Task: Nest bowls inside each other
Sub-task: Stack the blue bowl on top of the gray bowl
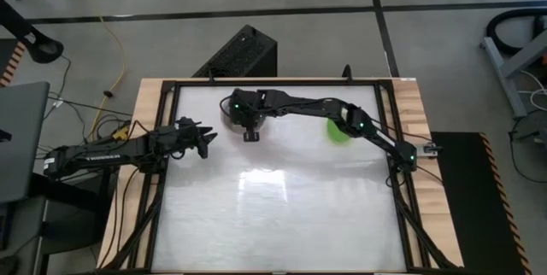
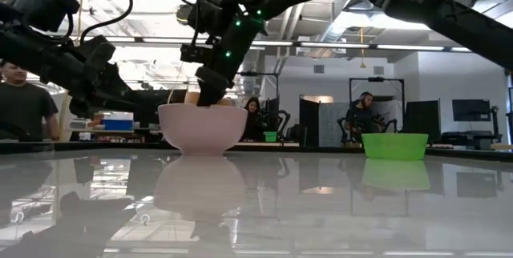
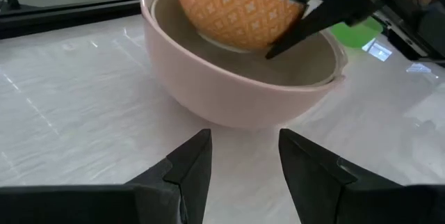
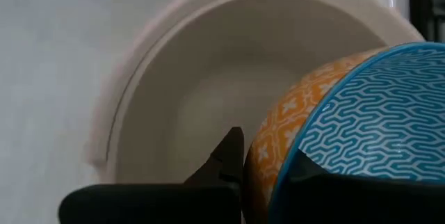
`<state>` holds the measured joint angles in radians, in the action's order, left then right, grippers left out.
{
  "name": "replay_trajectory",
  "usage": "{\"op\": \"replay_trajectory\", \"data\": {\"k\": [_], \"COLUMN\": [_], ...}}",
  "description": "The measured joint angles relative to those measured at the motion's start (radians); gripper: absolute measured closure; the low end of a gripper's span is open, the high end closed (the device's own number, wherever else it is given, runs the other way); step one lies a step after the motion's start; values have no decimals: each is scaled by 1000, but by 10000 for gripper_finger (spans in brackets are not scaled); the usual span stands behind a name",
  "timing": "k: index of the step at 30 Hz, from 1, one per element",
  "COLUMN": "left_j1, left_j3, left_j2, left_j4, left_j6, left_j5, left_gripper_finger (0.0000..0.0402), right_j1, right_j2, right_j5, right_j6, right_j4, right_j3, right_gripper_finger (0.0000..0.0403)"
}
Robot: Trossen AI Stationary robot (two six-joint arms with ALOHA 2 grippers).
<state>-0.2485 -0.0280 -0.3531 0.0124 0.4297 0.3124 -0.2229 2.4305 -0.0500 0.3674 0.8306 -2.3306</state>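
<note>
A large pink bowl [image 3: 229,102] stands on the table at the far middle, with a grey-beige bowl [image 3: 306,67] nested in it. An orange-patterned bowl with a blue-patterned inside [image 3: 233,8] hangs tilted in their opening, and my right gripper [image 4: 268,158] is shut on it. A small green bowl [image 2: 394,145] stands on its base to the right. My left gripper [image 3: 245,158] waits open at the table's left, pointing at the pink bowl [image 1: 229,111]. My right gripper pinches the orange bowl's rim [image 4: 278,172], one finger on the orange outer wall [image 4: 229,151] and the other on the blue patterned inside. The fingers slant down from above. The bowl hangs tilted, its base low inside the grey-beige bowl; whether it touches, I cannot tell.
The green bowl [image 1: 338,130] lies under my right arm's forearm near the table's right side. A black frame [image 1: 171,87] runs around the table. People and furniture show in the room beyond the far edge. The table's near half [image 1: 273,215] holds no objects.
</note>
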Motion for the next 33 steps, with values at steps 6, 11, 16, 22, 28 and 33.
{"op": "replay_trajectory", "data": {"k": [6, 11, 16, 22, 28, 33], "left_j1": [0, 0, 0, 0, 0, 0], "left_j3": [0, 0, 0, 0, 0, 0], "left_j2": [0, 0, 0, 0, 0, 0], "left_j4": [0, 0, 0, -1, -1, -1], "left_j6": [0, 0, 0, 0, 0, 0], "left_j5": [-1, -1, -1, -1, -1, -1], "left_gripper_finger": [244, 244, 244, 244, 244, 244], "right_j1": [-11, -2, -2, -3, -3, -2], "right_j2": [28, 43, 41, 40, 38, 36], "right_j5": [23, 27, 26, 25, 24, 19], "right_j6": [-6, -10, 8, 31, 31, 26], "right_j4": [-31, -38, -18, 5, -3, 2], "right_j3": [-3, -2, -2, -2, -2, -3], "right_gripper_finger": [369, 369, 369, 369, 316, 233]}}
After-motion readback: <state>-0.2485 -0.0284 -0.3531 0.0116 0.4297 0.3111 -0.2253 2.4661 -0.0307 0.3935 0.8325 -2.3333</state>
